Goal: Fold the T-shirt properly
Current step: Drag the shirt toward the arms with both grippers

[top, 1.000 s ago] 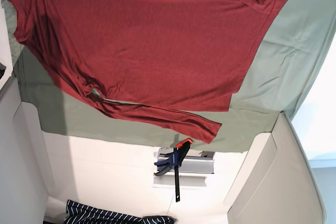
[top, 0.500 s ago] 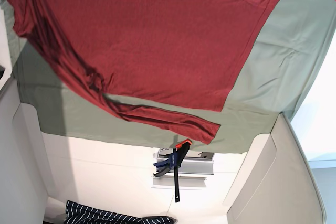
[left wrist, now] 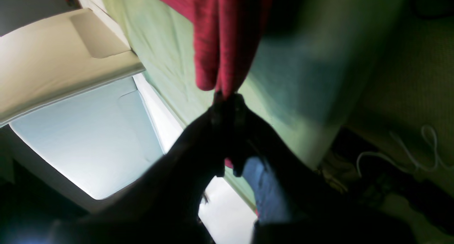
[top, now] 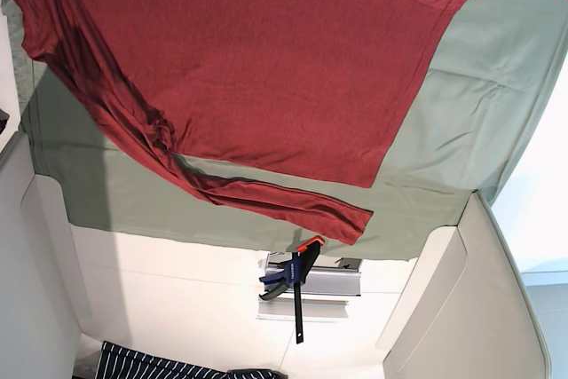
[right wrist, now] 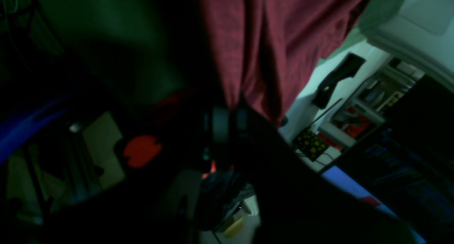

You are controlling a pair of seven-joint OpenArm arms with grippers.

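Both hold: your left tool (left wrist: pixel 227 104) and right tool (right wrist: pixel 228 111) are clamped on the near edge of the shirt (top: pixel 257 59). It has barely moved across the worktop (top: pixel 461 130); the sleeve (top: pixel 284 206) trails crumpled toward the far edge, needing smoothing.

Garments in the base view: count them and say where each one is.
2. The red shirt spreads over the green cloth at the top; a striped garment lies at the bottom edge, partly cut off. Others may lie outside the frame.
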